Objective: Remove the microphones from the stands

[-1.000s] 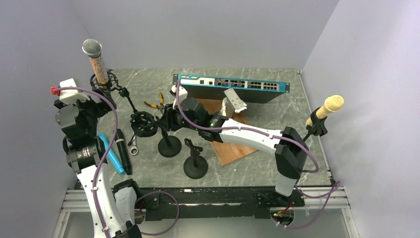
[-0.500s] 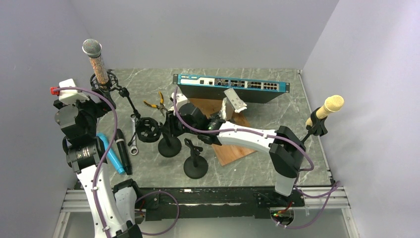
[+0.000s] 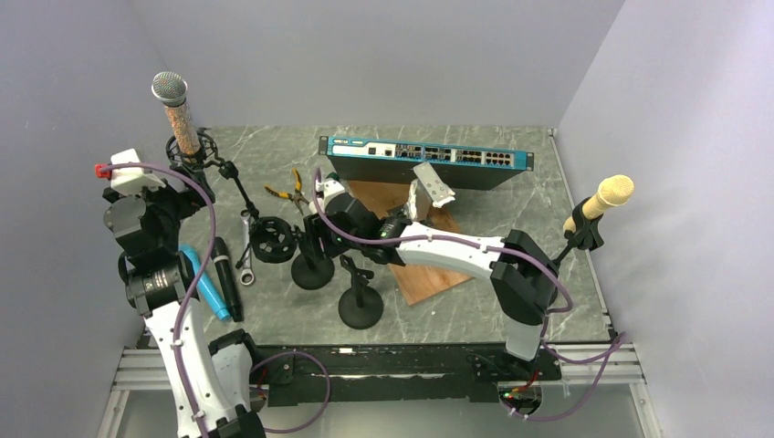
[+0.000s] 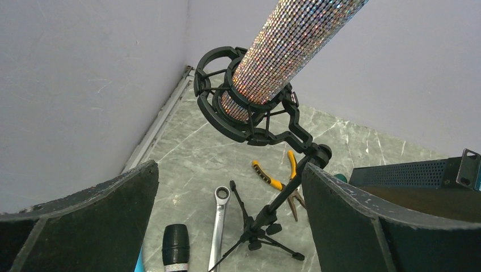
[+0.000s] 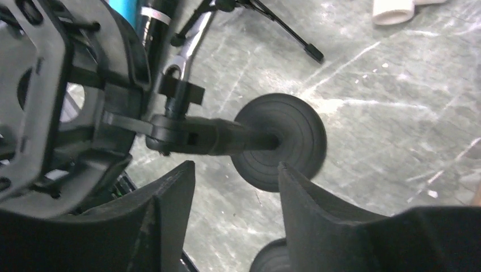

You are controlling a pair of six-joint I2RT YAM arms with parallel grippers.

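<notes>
Marble tabletop: your left gripper hangs spread wide, facing the glitter microphone upright in its shock mount at the table's 10 o'clock, while your right gripper sits unclenched, touching nothing, by a round-base stand near centre.

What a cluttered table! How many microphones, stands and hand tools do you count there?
Microphones: 4 (glitter mic, yellow mic, blue mic, black mic)
Stands: 4 (tripod stand, shock-mount stand, clip stand, right stand)
Hand tools: 2 (wrench, pliers)
Total: 10
</notes>
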